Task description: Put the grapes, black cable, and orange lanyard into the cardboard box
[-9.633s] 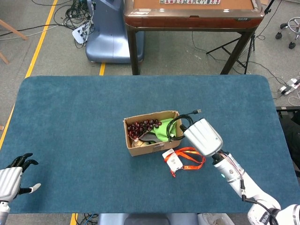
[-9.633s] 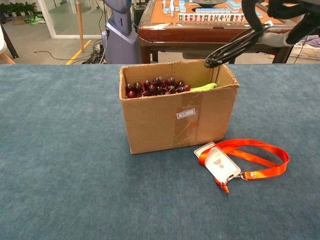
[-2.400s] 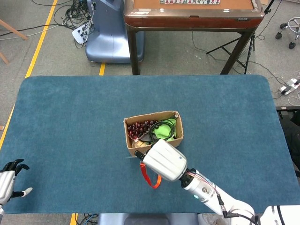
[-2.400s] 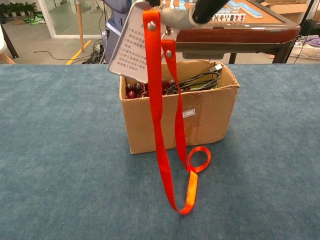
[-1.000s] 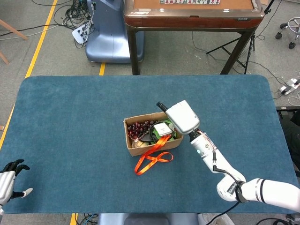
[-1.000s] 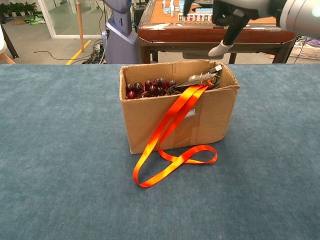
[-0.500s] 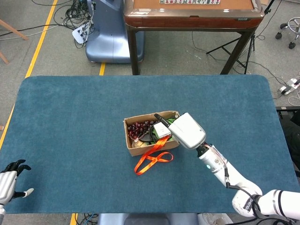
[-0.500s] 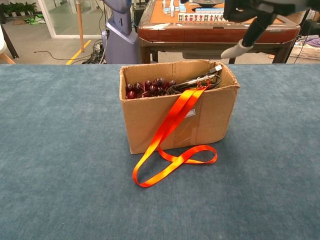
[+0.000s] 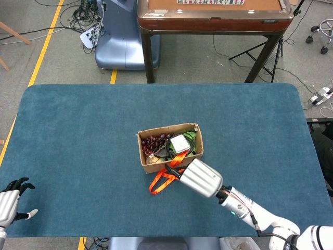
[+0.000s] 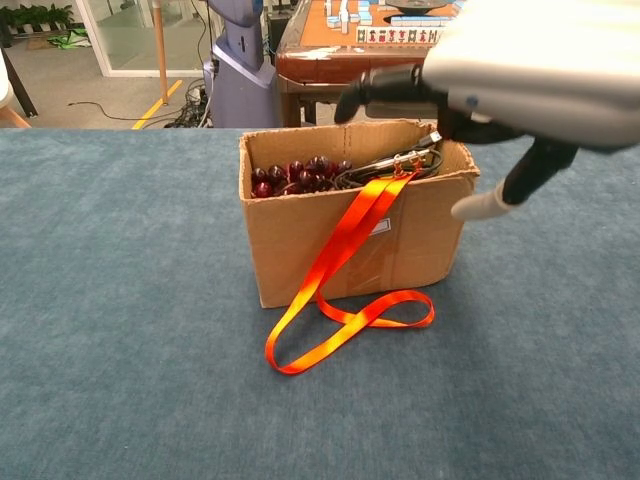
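The cardboard box (image 9: 147,160) (image 10: 300,250) stands mid-table. Inside lie dark red grapes (image 9: 154,141) (image 10: 298,174), the black cable (image 10: 384,163) and the lanyard's white card (image 9: 180,143). The orange lanyard strap (image 9: 162,180) (image 10: 346,286) hangs over the front wall and loops on the cloth. My right hand (image 9: 200,177) (image 10: 523,76) hovers near the box's front right corner, above the strap, fingers (image 10: 378,89) apart, holding nothing. At the table's near left corner, my left hand (image 9: 10,201) hovers open and empty.
The blue cloth table (image 9: 78,130) carries only the box and part of the lanyard strap. Something green (image 9: 191,136) lies in the box under the cable. Behind the table stand a wooden mahjong table (image 9: 213,15) and a grey robot base (image 9: 120,41).
My right hand has drawn back from above the box toward the near edge and now fills the upper right of the chest view. The box has not moved and the left hand only a little; the strap now hangs over the box's front wall.
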You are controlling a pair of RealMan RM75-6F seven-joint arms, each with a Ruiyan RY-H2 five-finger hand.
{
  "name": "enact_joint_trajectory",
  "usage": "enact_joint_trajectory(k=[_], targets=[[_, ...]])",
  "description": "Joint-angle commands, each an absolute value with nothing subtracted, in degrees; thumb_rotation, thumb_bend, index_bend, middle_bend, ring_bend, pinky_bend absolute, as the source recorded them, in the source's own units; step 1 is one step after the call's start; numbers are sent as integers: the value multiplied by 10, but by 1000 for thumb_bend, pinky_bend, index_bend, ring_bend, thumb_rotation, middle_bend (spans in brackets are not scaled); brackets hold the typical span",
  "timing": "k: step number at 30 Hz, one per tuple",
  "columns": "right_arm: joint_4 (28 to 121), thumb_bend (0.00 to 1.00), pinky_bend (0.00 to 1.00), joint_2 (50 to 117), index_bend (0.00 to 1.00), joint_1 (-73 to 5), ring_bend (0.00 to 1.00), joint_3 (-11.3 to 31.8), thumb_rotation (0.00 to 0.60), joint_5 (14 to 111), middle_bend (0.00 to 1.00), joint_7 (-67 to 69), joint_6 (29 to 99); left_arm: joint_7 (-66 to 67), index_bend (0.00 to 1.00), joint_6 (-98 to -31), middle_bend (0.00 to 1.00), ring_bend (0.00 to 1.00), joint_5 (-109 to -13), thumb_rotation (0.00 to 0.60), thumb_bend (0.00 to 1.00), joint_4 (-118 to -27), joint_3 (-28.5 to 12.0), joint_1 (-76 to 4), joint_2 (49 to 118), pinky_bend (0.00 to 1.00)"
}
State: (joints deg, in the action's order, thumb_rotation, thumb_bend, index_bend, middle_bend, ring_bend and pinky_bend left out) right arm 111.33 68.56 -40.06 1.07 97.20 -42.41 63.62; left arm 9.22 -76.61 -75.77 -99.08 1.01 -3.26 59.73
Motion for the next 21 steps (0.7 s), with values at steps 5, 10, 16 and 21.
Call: enact_joint_trajectory(k=[5,10,16,21], targets=[[1085,0,1000,718,229,-401,980,5,600,973,983,-480,595,90,340,-767,173,158,-758,600,9,-991,10,-33,596,361],[1059,0,1000,742,237,-409,980,10,600,978,983,-505,574,90,340,-766,173,158,-758,600,9,-991,10,-33,597,361],[1013,0,1000,775,239,-423,979,13,600,1002,983,-512,561,90,340,-767,173,158,-759,600,9,-991,10,-32,597,361],[967,0,1000,798,239,-438,980,9,600,1035,983,-498,554,90,340,-767,173,158,-759,600,9,-991,11,-32,596,361]])
